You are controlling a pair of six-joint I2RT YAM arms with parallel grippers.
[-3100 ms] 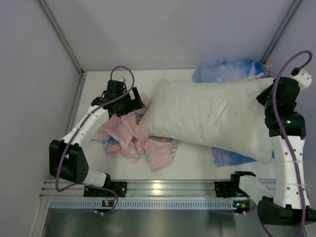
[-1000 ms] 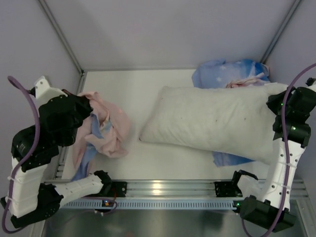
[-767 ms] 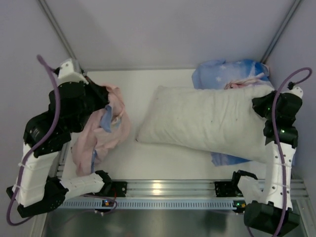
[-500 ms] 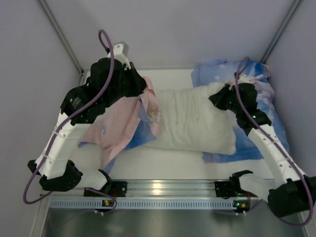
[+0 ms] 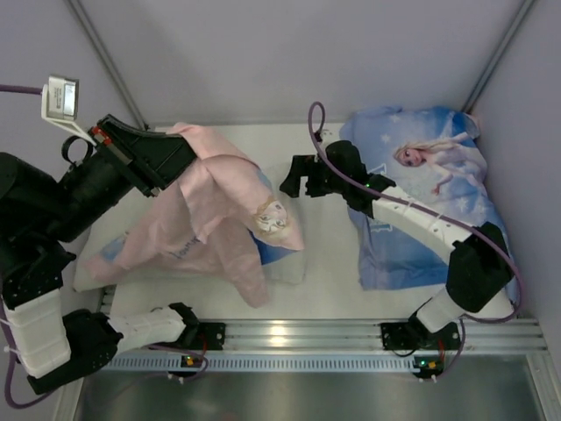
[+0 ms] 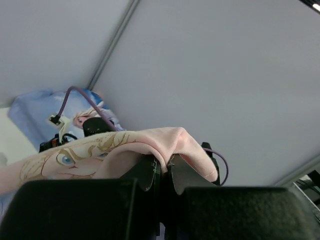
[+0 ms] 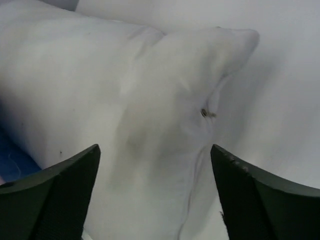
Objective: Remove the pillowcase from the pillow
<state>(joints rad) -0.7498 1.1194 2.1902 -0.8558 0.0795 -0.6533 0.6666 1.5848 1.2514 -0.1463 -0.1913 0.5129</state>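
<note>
1. The right pincer (image 7: pixel 154 150), clamped on the pillow's end a second ago, is now released. Its jaws are spread wide above a white corner of the pillow (image 7: pixel 125 100), which lies on the desk (image 5: pixel 333 254).
2. The left pincer (image 6: pixel 163 172) stays clenched on a fold of the pillowcase (image 5: pixel 219 197) and has swung up high on the left. The case hangs from it, pink face outward, with an Elsa face showing at its edge.
3. From above, the hanging cloth drapes over the pillow and hides most of it rather than enclosing it, so the case appears to be off.
4. A second Elsa-printed pillow (image 5: pixel 429 175) rests well apart on the right.
5. What probably remains is laying the case down clear of the pillow.
</note>
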